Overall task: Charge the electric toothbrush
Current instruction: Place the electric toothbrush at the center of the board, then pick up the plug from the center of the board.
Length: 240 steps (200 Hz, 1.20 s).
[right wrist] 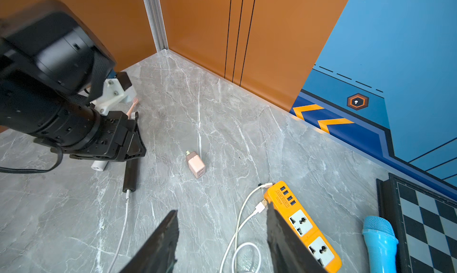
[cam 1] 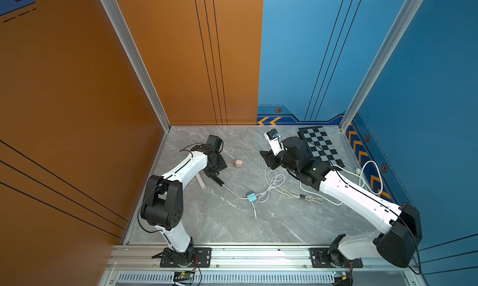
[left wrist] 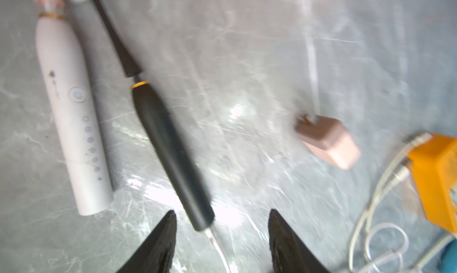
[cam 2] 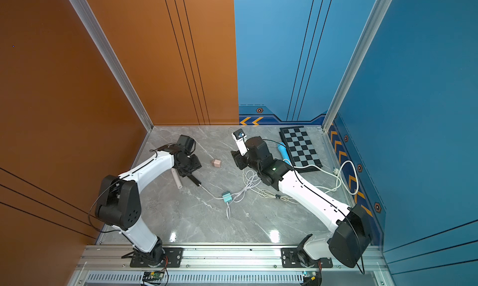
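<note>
Black brush [left wrist: 170, 145] lying free on the counter [cam 1: 219, 220], a white cable [right wrist: 123, 224] at its base.
The left tool [left wrist: 221, 210] hangs right over the brush's tail end with its jaws apart, gripping nothing. The brush lies flat at about 9 o'clock on the counter, and the cable leads away from its base. A white brush [left wrist: 71, 116] lies just beside it, roughly parallel, at its 9 o'clock seen from above. A pink adapter [cam 1: 238, 163] sits apart at the black brush's 2 o'clock. The right tool [right wrist: 221, 207] — jaws spread too, empty — hovers near 1 o'clock above loose cords and an orange strip [right wrist: 304, 224].
</note>
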Tool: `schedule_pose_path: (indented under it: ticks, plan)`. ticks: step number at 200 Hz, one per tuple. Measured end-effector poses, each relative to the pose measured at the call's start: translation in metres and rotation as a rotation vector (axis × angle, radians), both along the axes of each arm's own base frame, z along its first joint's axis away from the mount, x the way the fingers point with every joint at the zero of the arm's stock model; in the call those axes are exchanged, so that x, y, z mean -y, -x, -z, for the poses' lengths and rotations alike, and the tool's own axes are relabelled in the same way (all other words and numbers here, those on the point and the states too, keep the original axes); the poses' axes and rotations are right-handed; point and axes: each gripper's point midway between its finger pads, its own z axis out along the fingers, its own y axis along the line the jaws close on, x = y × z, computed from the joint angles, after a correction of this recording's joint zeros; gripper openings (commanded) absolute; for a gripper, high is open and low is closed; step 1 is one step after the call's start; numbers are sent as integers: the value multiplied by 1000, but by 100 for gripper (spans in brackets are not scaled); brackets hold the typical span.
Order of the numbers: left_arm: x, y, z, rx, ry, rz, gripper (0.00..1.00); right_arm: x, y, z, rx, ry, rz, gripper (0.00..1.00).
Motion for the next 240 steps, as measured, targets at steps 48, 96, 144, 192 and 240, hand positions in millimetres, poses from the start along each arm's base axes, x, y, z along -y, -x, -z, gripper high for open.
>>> schedule_pose_path:
  ticks: [48, 96, 144, 192, 240]
  plan:
    - [108, 28, -42, 69, -104, 490, 49, 1, 3, 3, -18, -3, -3, 60]
    - [125, 68, 23, -161, -169, 785, 49, 16, 12, -3, -5, -14, 11, 61]
    - [142, 97, 41, -228, -191, 940, 52, 44, 16, -5, 8, -25, 58, 63]
    - [149, 118, 63, -269, -276, 1053, 54, 57, 19, -2, 7, -30, 80, 64]
    - [144, 125, 79, -306, -347, 1104, 54, 60, 20, -3, 11, -34, 86, 65]
